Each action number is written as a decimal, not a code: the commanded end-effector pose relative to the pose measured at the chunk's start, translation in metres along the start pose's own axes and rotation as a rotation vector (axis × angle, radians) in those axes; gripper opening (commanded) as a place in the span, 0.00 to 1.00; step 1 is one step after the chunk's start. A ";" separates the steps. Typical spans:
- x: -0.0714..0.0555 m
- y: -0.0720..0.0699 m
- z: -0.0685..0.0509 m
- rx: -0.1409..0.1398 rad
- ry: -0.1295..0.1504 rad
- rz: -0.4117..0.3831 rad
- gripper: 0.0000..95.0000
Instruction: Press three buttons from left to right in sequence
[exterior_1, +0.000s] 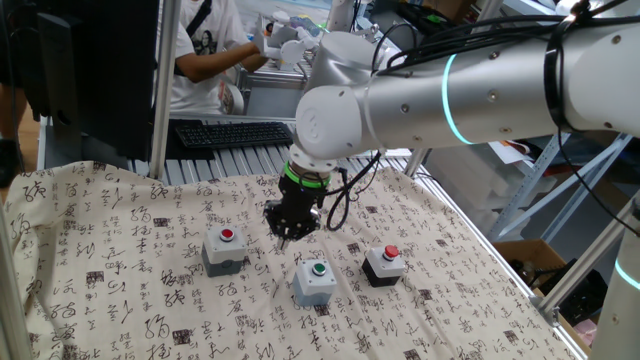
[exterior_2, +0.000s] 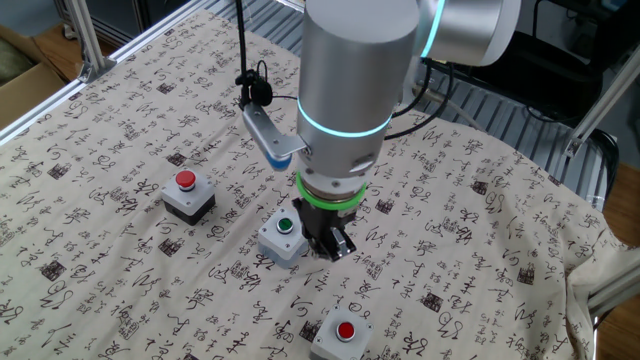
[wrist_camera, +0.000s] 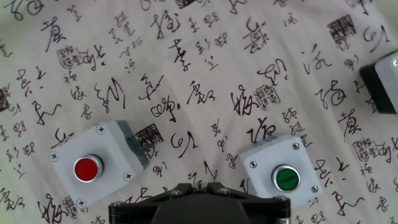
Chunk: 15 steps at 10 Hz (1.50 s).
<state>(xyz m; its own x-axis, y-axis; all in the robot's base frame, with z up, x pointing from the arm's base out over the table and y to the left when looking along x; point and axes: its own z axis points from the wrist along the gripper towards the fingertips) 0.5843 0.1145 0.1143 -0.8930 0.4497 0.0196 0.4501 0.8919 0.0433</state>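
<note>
Three buttons stand in a row on the patterned cloth. The grey box with red cap (exterior_1: 224, 248) is on the left, the grey box with green cap (exterior_1: 316, 281) in the middle and the black box with red cap (exterior_1: 385, 264) on the right. My gripper (exterior_1: 285, 232) hangs above the cloth, between and a little behind the left and middle boxes, touching neither. In the hand view the red-capped grey box (wrist_camera: 93, 167) is at lower left and the green-capped box (wrist_camera: 283, 175) at lower right, with my gripper (wrist_camera: 202, 183) between them, its fingertips together.
The cloth (exterior_1: 130, 280) covers the table and hangs over its edges. A keyboard (exterior_1: 232, 132) and a person (exterior_1: 205, 50) are behind the table. Metal frame posts (exterior_1: 163, 90) stand at the table's back left. The black box's corner (wrist_camera: 380, 81) shows at the hand view's right edge.
</note>
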 end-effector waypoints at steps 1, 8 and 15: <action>0.002 -0.002 -0.001 -0.015 -0.007 0.003 0.00; 0.007 0.018 0.003 -0.027 -0.008 0.007 0.00; 0.003 0.058 -0.001 -0.007 -0.001 0.034 0.00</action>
<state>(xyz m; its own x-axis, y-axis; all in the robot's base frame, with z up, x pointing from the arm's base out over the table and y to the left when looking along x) 0.6092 0.1683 0.1178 -0.8770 0.4801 0.0218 0.4805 0.8755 0.0502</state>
